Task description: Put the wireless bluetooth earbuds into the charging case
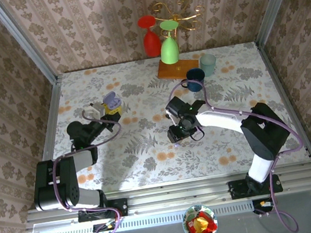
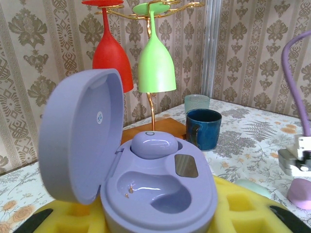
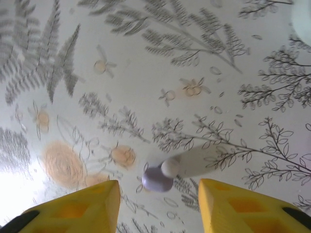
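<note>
- table [image 1: 150, 158], floral cloth: spread across the middle of the overhead frame; the glass stand and the loose earbud are carried on it.
- glass stand [image 1: 179, 69], gilt wire on a wooden base: placed at upper centre. A red glass [image 1: 149, 38] and a green glass [image 1: 168, 47] are hung on it upside down. A dark blue mug [image 1: 195, 79] and a pale cup [image 1: 208, 64] are set just to its right.
- right gripper [image 1: 180, 133]: found right of centre in the overhead frame, pointed down at the cloth. Its yellow fingers [image 3: 73, 208] are parted and nothing is held.
- left gripper [image 1: 107, 113]: found left of centre, closed on the base of the charging case.
- charging case [image 2: 160, 194], lilac: presented with its lid thrown back to the left of the frame. The far well is filled and the near well is bare.
- seated earbud [image 2: 150, 144], lilac: lodged in the far well.
- loose earbud [image 3: 180, 167], lilac body, whitish tip: laid flat on the cloth at lower centre of the right wrist frame, just above the gap between the fingers, untouched.
- handling note: the step in hand is judged to be the pickup of the loose earbud. The fingers are best lowered astride it and centred, then closed gently across the lilac body. The whitish rounded tip is likely to slip out if it is pinched.
</note>
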`<state>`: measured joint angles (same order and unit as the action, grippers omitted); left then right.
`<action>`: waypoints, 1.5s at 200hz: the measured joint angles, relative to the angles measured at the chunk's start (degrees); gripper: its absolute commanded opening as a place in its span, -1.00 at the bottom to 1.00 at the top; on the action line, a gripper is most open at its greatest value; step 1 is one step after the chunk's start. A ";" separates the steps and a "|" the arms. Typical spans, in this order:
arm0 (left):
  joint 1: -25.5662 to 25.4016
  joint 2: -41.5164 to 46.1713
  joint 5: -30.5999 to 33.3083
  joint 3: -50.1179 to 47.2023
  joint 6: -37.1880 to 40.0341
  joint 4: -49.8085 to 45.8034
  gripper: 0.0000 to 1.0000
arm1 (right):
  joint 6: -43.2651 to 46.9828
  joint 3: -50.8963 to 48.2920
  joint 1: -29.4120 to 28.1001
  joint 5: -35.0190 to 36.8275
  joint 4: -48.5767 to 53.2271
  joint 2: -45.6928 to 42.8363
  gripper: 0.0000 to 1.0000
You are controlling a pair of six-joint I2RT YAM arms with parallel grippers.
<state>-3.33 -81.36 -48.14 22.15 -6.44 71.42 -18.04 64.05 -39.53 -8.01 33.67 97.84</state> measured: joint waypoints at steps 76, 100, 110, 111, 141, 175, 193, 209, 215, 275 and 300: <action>0.11 -0.02 -0.02 0.00 0.00 0.00 -0.31 | 6.64 9.46 -5.57 8.81 12.48 8.39 0.24; 0.11 -0.02 -0.02 0.00 0.00 0.00 -0.31 | 6.49 12.20 -7.26 11.96 15.17 11.58 0.23; 0.11 -0.02 -0.02 0.00 0.00 0.00 -0.31 | 6.32 12.76 -7.41 12.85 16.09 12.24 0.23; 0.11 -0.02 -0.02 0.00 0.00 0.00 -0.31 | 6.34 12.83 -7.41 13.00 16.26 12.35 0.23; 0.11 -0.02 -0.02 0.00 0.00 0.00 -0.31 | 6.34 14.62 -7.39 15.32 17.88 14.36 0.23; 0.11 -0.02 -0.02 0.00 0.02 0.00 -0.31 | 6.36 15.91 -7.34 16.44 18.78 15.34 0.21; 0.11 -0.02 0.00 0.00 0.00 0.00 -0.31 | 6.32 16.94 -7.34 17.09 19.02 16.00 0.19; 0.11 -0.02 -0.02 0.00 0.00 0.00 -0.31 | 6.32 18.25 -7.15 17.62 19.23 16.70 0.18; 0.11 -0.02 -0.02 0.00 0.00 0.00 -0.31 | 6.32 18.75 -7.02 17.92 19.30 16.98 0.18; 0.81 -0.02 0.22 0.00 0.00 0.00 -0.31 | 5.84 20.22 -7.32 20.44 19.45 17.59 0.15; 1.18 -0.02 0.46 0.00 -0.02 0.00 -0.32 | 5.75 20.15 -11.37 25.90 19.41 17.07 0.09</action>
<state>-2.15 -81.38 -47.68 22.15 -6.46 71.42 -12.29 84.20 -50.89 17.89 53.08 114.91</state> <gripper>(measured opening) 0.351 0.563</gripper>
